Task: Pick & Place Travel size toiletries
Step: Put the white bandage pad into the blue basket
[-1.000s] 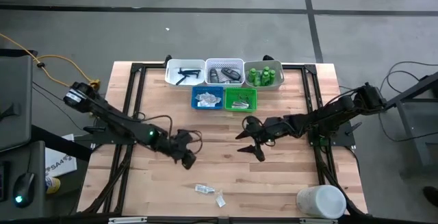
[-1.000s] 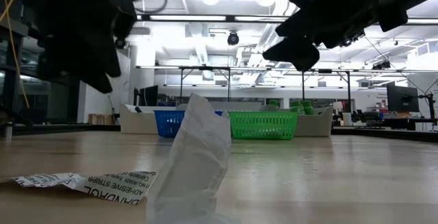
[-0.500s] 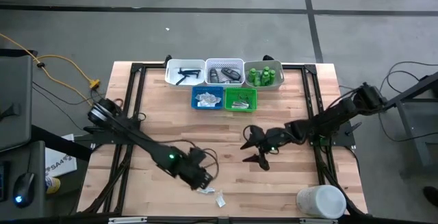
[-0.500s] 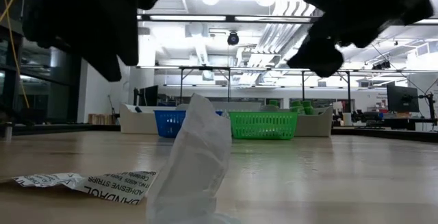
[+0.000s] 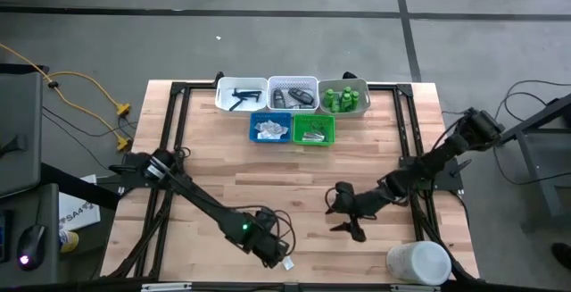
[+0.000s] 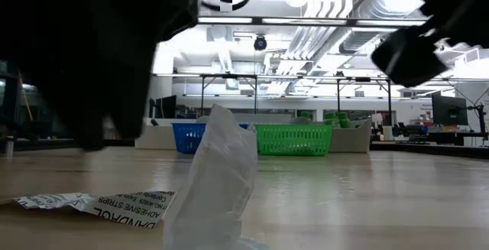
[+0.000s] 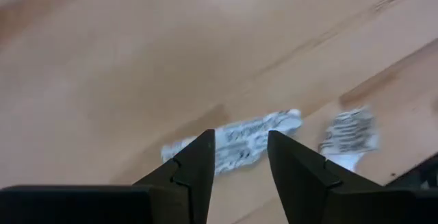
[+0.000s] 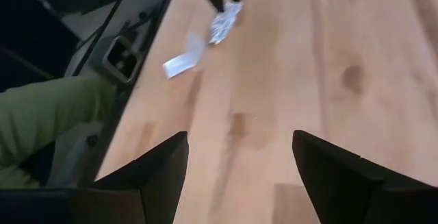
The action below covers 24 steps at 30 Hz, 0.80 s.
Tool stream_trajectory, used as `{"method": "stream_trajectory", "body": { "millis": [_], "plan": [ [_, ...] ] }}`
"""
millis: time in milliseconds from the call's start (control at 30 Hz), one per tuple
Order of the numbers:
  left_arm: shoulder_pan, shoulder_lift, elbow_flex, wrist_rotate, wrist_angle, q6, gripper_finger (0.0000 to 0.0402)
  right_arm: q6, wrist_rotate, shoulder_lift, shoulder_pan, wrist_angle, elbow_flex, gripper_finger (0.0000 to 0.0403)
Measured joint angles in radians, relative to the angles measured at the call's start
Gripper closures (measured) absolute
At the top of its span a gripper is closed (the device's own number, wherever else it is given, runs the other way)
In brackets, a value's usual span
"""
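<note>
1. L arm: over the last second it was swung from mid-table toward the near edge. The left gripper is now shown poised over a flat printed packet, with fingers parted less than the length of the packet and nothing held; contact is not yet made.
2. R arm: it was drawn back from the table centre toward the near right. The right gripper is shown spread wide and empty, near the large white container.
3. Task items left on the table: two packets near the front edge. In the left wrist view the printed strip lies flat, and a second, crumpled packet lies just beside it but apart. In the low view one packet is seen standing partly upright, the other flat.
4. Meaning for the task (judged): approach is done and the grasp is next. Most sorting appears finished, since the white trays, blue tray and green tray at the far side are already loaded.
5. Obstacles (judged): the thin flat packet offers little to pinch against the wood. The neighbouring packet could be nudged. The route to the trays lies open; the R arm is kept well apart.
6. A green sleeve of a person is seen beyond the table edge in the right wrist view.
</note>
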Motion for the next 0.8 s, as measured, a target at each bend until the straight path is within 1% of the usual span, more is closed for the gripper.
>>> {"method": "stream_trajectory", "body": {
  "millis": [100,200,333,533,800],
  "plan": [
    [-0.019,0.012,0.000,0.018,-0.004,-0.076,0.0266,0.011,0.000,0.000,0.038,-0.003,0.000,0.0147],
    [-0.034,0.011,0.000,0.004,-0.004,-0.129,0.0266,0.011,0.001,0.000,0.069,-0.003,0.000,0.0147],
    [-0.041,0.012,0.000,0.000,-0.020,-0.178,0.0266,0.011,0.032,0.000,0.101,-0.007,0.000,0.0147],
    [-0.032,0.041,0.000,0.001,-0.034,-0.198,0.0266,0.012,0.034,0.000,0.131,-0.021,0.000,0.0147],
    [-0.031,0.070,0.004,0.057,-0.039,-0.242,0.0266,0.013,0.034,0.000,0.156,-0.028,0.000,0.0147]
  ]
}}
